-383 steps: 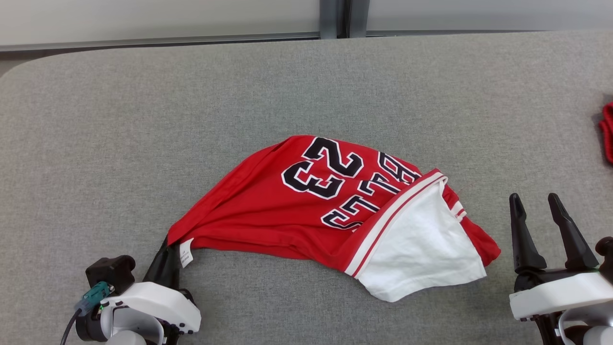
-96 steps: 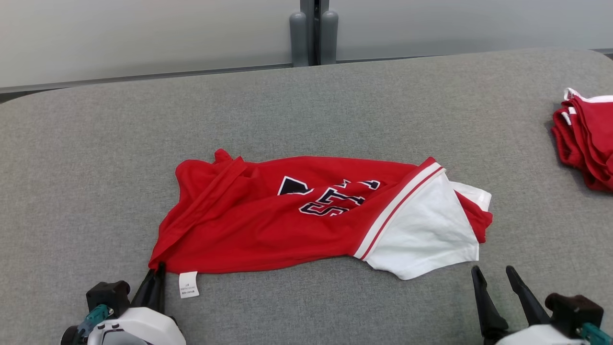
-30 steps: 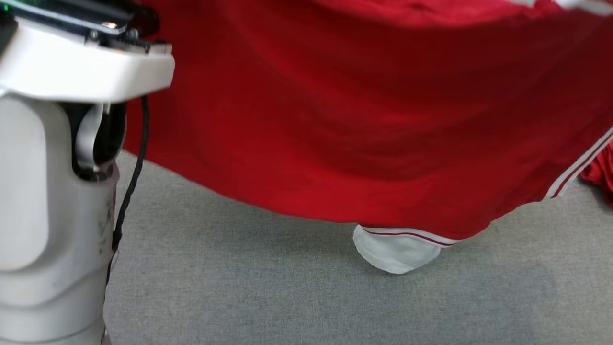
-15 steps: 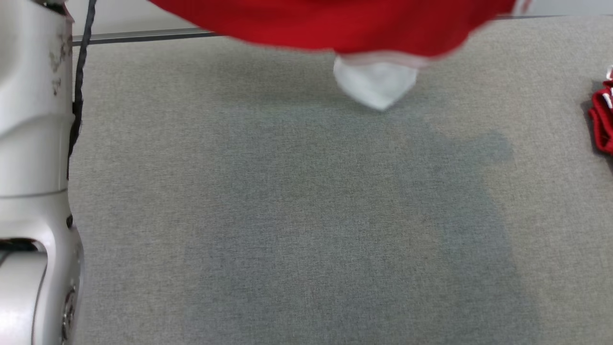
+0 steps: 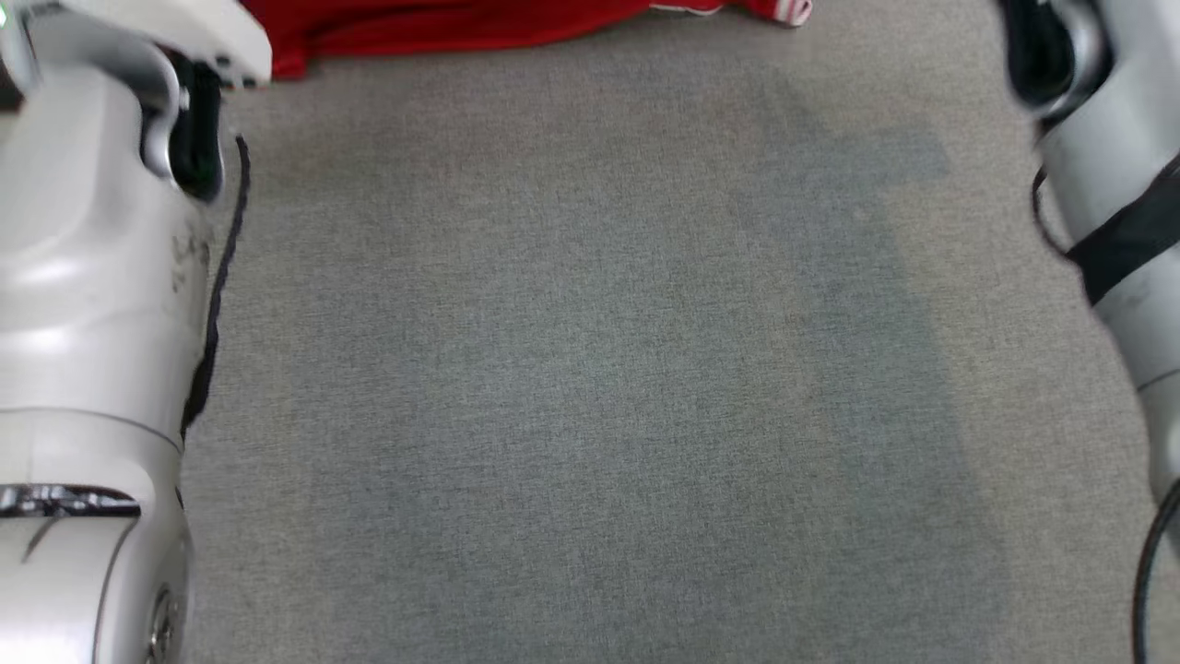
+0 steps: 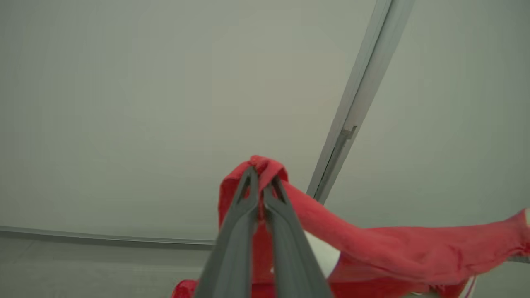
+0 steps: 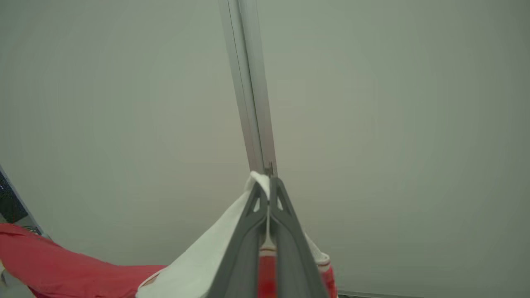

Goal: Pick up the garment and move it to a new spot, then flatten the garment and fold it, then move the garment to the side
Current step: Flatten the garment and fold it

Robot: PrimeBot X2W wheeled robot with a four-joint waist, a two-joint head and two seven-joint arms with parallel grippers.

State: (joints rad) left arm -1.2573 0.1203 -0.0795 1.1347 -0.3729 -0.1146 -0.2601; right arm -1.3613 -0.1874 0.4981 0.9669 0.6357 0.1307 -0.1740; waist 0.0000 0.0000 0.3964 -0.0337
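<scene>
Head view crops the garment (image 5: 442, 23) at top; left claw (image 6: 262, 177) and right claw (image 7: 268, 185) each clamp its cloth

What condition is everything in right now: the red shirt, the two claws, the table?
garment: held up at two ends, sagging between the grippers.
left gripper: shut on a red fold of the garment.
right gripper: shut on its white part.
table: grey cover lying smooth.
</scene>
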